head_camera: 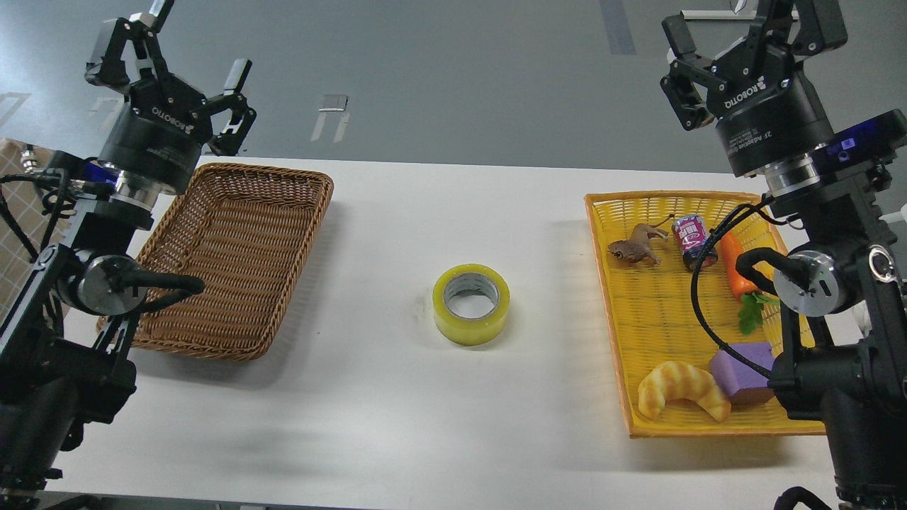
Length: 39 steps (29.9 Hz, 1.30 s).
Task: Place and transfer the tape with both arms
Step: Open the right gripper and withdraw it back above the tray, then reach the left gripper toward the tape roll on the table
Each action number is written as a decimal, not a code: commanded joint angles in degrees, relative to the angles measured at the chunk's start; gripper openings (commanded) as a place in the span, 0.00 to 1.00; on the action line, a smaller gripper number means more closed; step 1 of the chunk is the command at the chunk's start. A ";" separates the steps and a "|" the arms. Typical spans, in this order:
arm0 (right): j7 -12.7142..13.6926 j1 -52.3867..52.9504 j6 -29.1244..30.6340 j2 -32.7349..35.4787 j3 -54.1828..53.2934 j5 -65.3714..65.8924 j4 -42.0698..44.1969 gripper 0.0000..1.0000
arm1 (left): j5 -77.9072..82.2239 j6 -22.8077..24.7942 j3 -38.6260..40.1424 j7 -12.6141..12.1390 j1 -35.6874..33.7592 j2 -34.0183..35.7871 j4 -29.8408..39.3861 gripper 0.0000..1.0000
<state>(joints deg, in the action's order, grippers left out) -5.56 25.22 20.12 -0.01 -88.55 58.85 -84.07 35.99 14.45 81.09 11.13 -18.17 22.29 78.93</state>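
Note:
The tape (471, 304), a wide yellow roll with a grey-white core, lies flat on the white table (397, 397) at its middle. My left gripper (173, 53) is open and empty, raised high at the far left beyond the brown basket (234, 262). My right gripper (751, 32) is open and empty, raised high at the far right above the far end of the yellow basket (638, 418). Both grippers are far from the tape.
The brown wicker basket stands on the left with nothing in it. The yellow basket on the right holds a toy croissant (682, 388), a purple block (740, 368), a carrot (737, 273), a small can (693, 241) and a brown animal figure (635, 246).

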 commanded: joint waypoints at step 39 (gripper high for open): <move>0.81 4.83 -2.10 0.01 -3.56 0.21 -2.33 1.00 | 89.01 -5.57 -44.43 -5.24 -12.59 -5.68 -3.24 0.98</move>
<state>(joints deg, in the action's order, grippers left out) -4.90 30.15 18.01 0.00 -91.87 58.97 -85.94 125.00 8.77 38.22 5.88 -28.50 18.90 78.01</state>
